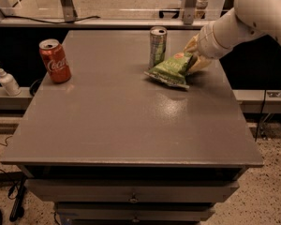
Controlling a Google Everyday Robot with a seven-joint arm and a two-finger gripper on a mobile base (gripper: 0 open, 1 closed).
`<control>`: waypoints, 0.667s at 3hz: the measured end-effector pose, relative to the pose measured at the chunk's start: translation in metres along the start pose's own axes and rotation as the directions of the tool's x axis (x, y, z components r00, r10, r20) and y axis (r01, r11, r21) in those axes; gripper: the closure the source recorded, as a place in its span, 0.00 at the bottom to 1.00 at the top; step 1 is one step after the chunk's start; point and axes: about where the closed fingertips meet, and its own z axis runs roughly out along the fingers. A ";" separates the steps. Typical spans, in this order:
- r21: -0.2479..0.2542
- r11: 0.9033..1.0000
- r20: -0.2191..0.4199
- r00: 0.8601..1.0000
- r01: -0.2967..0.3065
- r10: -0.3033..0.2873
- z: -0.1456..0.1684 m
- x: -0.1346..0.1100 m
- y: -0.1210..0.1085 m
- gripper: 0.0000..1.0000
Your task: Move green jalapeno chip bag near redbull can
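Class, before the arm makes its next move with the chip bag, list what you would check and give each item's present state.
1. The bag lies beside the Redbull can: ok.
2. Redbull can upright: ok.
3. Whole bag resting on the table: cannot tell.
4. The gripper free of the bag: cannot tell; it is at the bag's right end.
5. Coke can out of the way, far left on the table: ok.

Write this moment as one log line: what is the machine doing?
pincer: at chip bag's right end | chip bag: on table, beside silver can | red cola can: far left
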 end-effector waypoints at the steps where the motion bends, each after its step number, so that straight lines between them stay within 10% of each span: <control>1: 0.000 1.000 0.000 1.000 0.000 0.000 0.000 0.000 0.000 0.58; 2: 0.000 1.000 0.000 1.000 0.000 0.000 0.000 0.000 0.000 0.36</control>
